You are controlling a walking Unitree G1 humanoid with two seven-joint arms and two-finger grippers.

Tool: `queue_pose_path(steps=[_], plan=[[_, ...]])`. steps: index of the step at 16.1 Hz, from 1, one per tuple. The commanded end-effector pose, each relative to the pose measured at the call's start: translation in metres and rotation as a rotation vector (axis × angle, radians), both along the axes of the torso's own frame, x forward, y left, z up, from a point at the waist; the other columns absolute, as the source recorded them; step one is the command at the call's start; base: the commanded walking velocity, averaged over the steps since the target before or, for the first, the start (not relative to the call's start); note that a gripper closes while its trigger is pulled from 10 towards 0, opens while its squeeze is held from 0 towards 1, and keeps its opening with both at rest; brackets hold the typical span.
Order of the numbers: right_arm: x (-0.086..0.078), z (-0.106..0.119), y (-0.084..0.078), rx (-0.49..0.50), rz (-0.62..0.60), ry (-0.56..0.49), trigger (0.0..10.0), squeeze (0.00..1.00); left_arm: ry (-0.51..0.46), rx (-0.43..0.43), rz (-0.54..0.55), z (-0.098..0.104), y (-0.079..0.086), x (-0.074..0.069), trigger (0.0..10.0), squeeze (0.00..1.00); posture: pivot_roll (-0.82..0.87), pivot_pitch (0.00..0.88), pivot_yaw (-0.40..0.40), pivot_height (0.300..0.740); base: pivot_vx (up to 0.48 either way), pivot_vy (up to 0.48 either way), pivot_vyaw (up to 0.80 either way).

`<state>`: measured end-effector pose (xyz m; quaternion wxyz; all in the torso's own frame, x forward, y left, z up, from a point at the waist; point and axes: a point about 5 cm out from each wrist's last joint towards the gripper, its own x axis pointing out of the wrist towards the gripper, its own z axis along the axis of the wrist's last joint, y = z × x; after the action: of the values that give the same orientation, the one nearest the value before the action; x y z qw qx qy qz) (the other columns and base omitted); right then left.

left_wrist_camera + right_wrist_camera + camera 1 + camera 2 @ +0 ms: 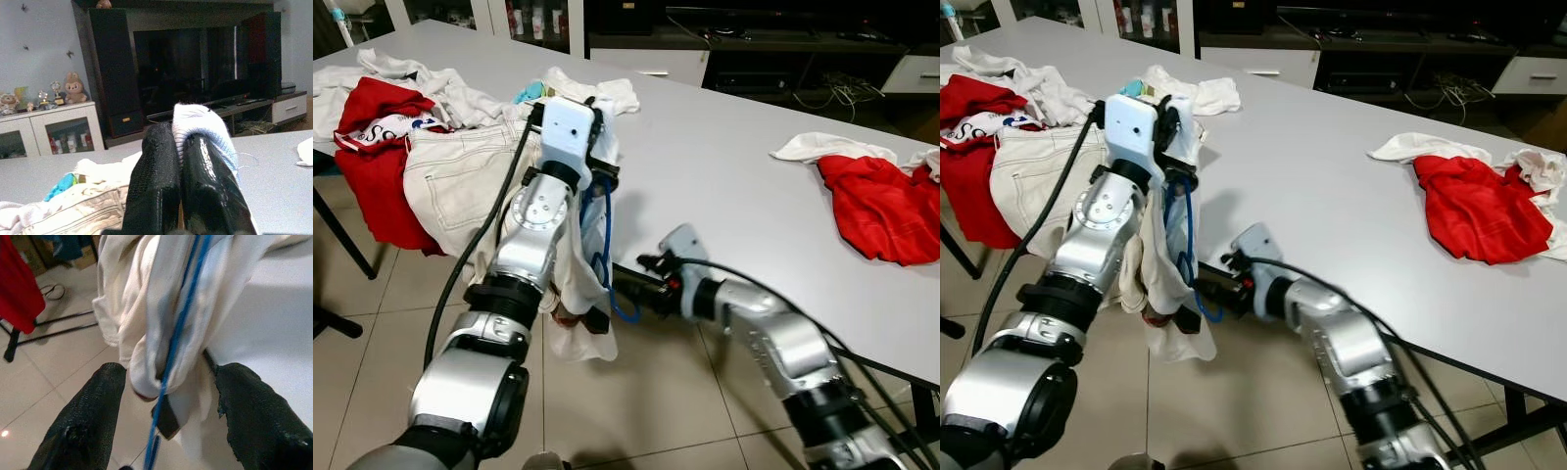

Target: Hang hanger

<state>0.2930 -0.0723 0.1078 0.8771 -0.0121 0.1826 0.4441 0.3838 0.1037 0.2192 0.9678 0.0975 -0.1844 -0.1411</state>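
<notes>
Left gripper [180, 161] raised over the near edge of the grey table [734, 176], fingers [154, 176] pressed together on a fold of white cloth [198, 122]. The white garment [1167, 284] hangs from that pinch down past the table edge toward the tiled floor [646, 401].

Blue hanger [603, 245] is threaded in the garment, dangling with it below the left gripper; its thin blue wire runs down the middle of the cloth in the right wrist view [178, 328]. A small dark piece shows at the bottom of the cloth [165, 418].

Right gripper [166, 416] held low, in front of the table edge, pointing at the hanging garment. Fingers [88, 416] spread wide, one on either side of the lower cloth and hanger wire, not closed on them.

On the table, far left: pile of laundry with a red shirt [372, 147] and cream trousers [460, 176], partly hanging over the edge. Something small and turquoise [59, 186] lies in the pile behind the left gripper. Far right: another red garment [881, 201] with a white cloth [818, 147] beside it, touching.

Background: dark TV cabinet [190, 68] and a white sideboard with small figurines [49, 95] on top.
</notes>
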Motion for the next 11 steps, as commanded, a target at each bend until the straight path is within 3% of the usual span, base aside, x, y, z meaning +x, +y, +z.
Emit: queue_pose_path(steps=[1, 7, 11], plan=[[0.004, 0.002, 0.001, -0.019, 0.004, -0.011, 10.0, 0.0, -0.067, -0.007, -0.024, 0.017, -0.006, -0.001, 0.0, 0.0, -0.05, 0.0, -0.033, 0.74, 0.0, 0.0, 0.0], [0.007, -0.005, 0.004, -0.05, 0.018, 0.01, 10.0, 0.0, -0.077, -0.014, -0.031, 0.019, -0.007, -0.003, 0.0, 0.0, -0.03, 0.0, -0.039, 0.74, 0.0, 0.0, 0.0], [0.005, -0.017, 0.002, -0.141, 0.044, 0.005, 10.0, 0.0, -0.081, -0.024, -0.047, 0.021, -0.012, -0.005, 0.0, 0.0, -0.03, 0.0, -0.041, 0.74, 0.0, 0.0, 0.0]])
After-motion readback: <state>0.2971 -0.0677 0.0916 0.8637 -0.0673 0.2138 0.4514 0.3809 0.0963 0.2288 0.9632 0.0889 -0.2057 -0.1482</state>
